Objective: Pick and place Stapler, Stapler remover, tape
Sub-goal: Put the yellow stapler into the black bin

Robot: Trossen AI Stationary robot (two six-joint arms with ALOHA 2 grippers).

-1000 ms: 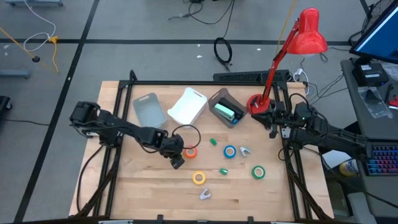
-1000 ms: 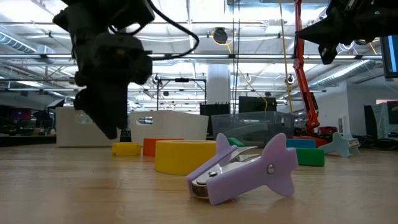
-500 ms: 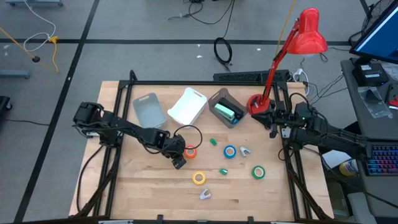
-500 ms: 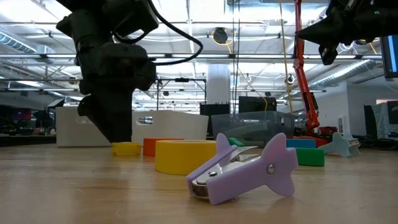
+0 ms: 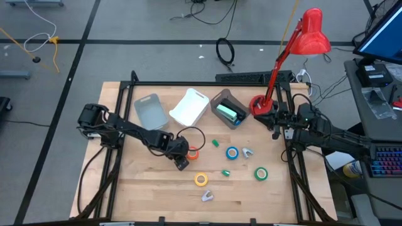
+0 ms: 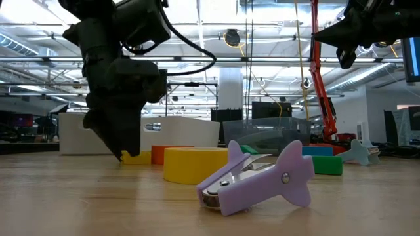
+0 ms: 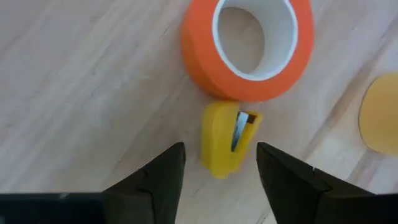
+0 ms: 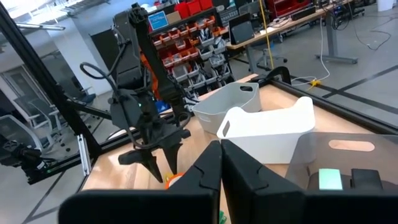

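Left end effector [image 7: 219, 171] low over wooden surface [image 5: 151, 182], fingers apart, straddling small yellow plastic staple remover [image 7: 225, 139] without gripping it. Orange ring-shaped tape roll [image 7: 247, 46] touching remover's far end. Yellow tape roll [image 5: 200, 179], blue tape roll [image 5: 232, 152], green tape roll [image 5: 260, 173] spread further right. Lilac staple remover [image 6: 259, 178] at front edge. Green stapler [image 5: 227, 113] in grey bin [image 5: 221, 99]. Right end effector [image 8: 220, 171] raised at right edge, fingers together.

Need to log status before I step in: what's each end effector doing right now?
Left end effector: open, empty, fingers either side of the small yellow stapler remover beside the orange tape.
Right end effector: closed, empty.
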